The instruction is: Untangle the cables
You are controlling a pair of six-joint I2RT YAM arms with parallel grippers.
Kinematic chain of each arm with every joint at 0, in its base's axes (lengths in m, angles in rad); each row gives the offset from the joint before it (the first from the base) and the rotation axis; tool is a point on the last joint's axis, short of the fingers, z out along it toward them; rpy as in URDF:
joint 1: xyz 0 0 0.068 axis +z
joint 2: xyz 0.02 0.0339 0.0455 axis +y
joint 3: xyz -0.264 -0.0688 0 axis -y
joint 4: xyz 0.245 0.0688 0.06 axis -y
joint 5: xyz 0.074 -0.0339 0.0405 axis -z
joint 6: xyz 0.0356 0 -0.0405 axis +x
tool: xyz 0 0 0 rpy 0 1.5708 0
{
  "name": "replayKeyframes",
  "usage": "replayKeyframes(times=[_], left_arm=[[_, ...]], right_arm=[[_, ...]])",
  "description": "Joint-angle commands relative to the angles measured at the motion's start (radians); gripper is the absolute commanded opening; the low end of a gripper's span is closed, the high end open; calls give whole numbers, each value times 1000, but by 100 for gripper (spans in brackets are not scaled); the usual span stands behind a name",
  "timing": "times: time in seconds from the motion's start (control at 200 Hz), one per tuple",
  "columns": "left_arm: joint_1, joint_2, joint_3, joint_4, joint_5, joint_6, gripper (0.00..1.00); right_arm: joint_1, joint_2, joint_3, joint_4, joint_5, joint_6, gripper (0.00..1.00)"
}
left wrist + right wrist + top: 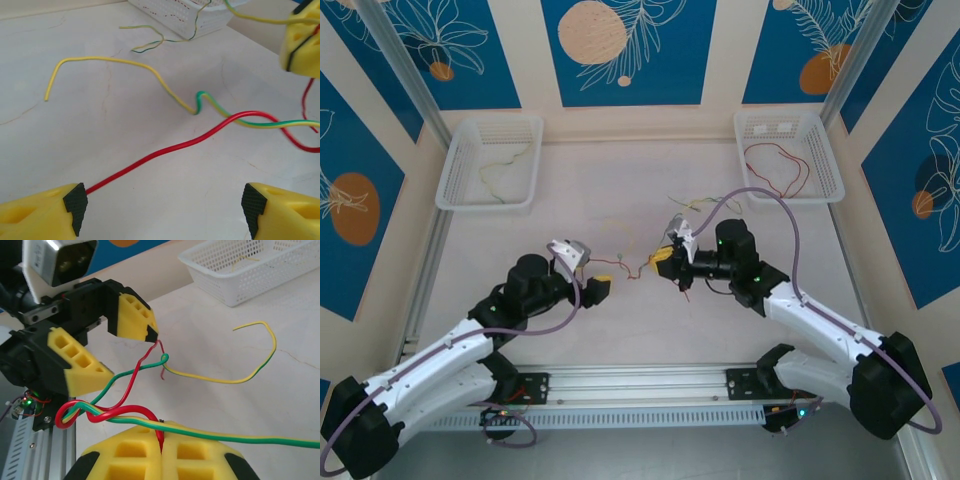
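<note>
Pinched shut on the red cable (165,149), the right fingers (161,449) are seen closest. Between them and the left fingers (601,288), the red cable is twisted around a yellow-green cable (225,381) over the desk (75,140). Left fingers are spread wide, with nothing held. The red cable's free end is found at one pad (76,206), seemingly touching it, though contact cannot be confirmed. Beyond both sets of fingers, more cables (775,170) are kept in baskets (448,182).
</note>
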Motion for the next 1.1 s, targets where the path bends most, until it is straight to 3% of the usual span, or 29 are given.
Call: replayKeyframes(times=[0.0,0.23,0.37,0.505,0.635,0.72,0.79,0.995,1.04,1.095], left_arm=[[-7,6,-15,58,-19,25,81],[-6,38,-9,101,72,81,88],[-6,72,-1,115,152,117,86],[-10,101,4,132,178,133,60],[-16,111,13,125,160,142,24],[-16,103,13,117,142,147,16],[-16,90,12,112,122,146,1],[-17,59,4,113,56,142,0],[-17,56,1,117,37,141,0],[-17,54,3,107,10,144,0]], right_arm=[[-11,-31,-15,-45,-91,13,0],[-40,-63,-20,-82,-134,13,0],[-56,-81,-37,-49,-162,40,0],[-57,-78,-36,-51,-158,45,0],[-58,-81,-42,-45,-124,53,0],[-61,-83,-46,-42,-98,57,0],[-61,-86,-46,-42,-55,65,0],[-63,-103,-55,-41,6,71,0],[-63,-104,-51,-50,31,80,9],[-61,-116,-48,-63,55,80,41]])
